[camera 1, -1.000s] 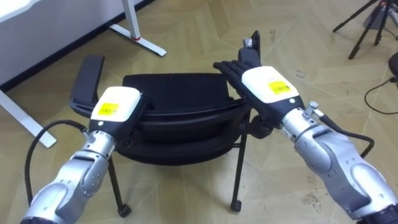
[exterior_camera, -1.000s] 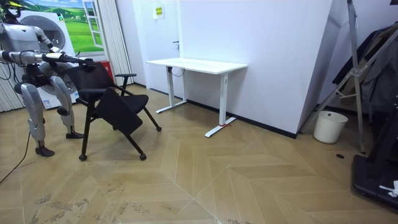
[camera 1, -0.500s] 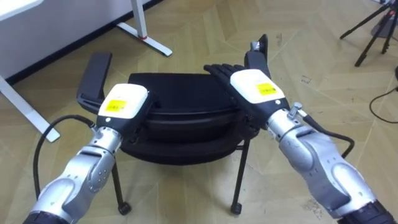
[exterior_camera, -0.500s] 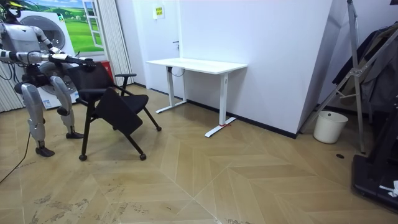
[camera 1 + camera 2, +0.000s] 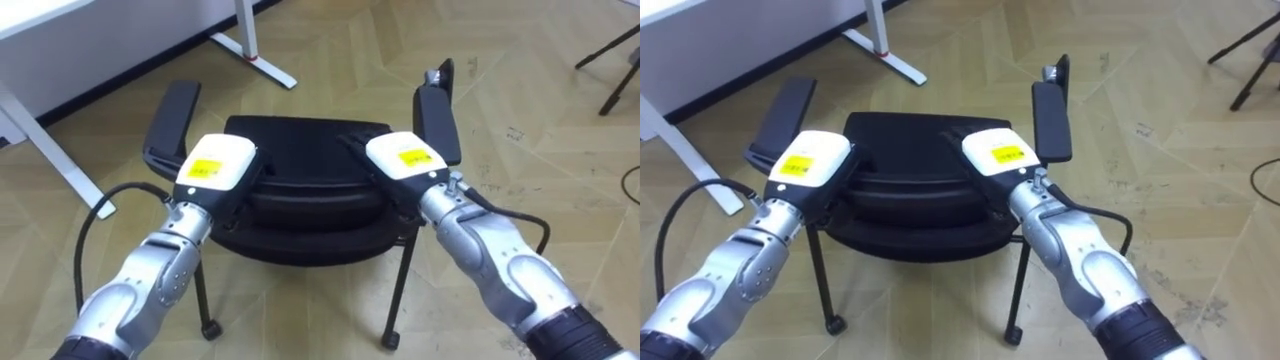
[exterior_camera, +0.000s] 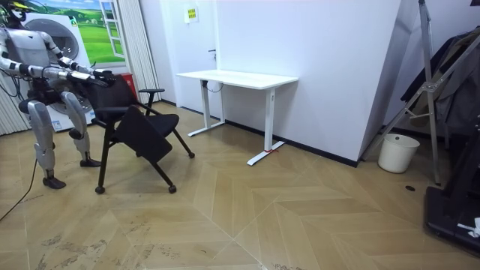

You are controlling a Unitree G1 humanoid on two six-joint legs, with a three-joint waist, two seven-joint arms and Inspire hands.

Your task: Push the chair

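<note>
Bringing the right hand (image 5: 405, 162) down to the top of the backrest of the black chair (image 5: 300, 150), dark fingers (image 5: 352, 148) stretched straight along it, clasping nothing. Setting the left hand (image 5: 215, 168) on the same top edge, toward the other side; released or clenched, cannot tell, with its back covering the rest. Reaching in between the left armrest (image 5: 172, 120) and the right armrest (image 5: 438, 118). Standing just behind the chair at the room view's left, on the wooden floor (image 5: 330, 50), both arms stretched forward to it, near the white bench (image 6: 236, 77) by the wall but apart from it.
</note>
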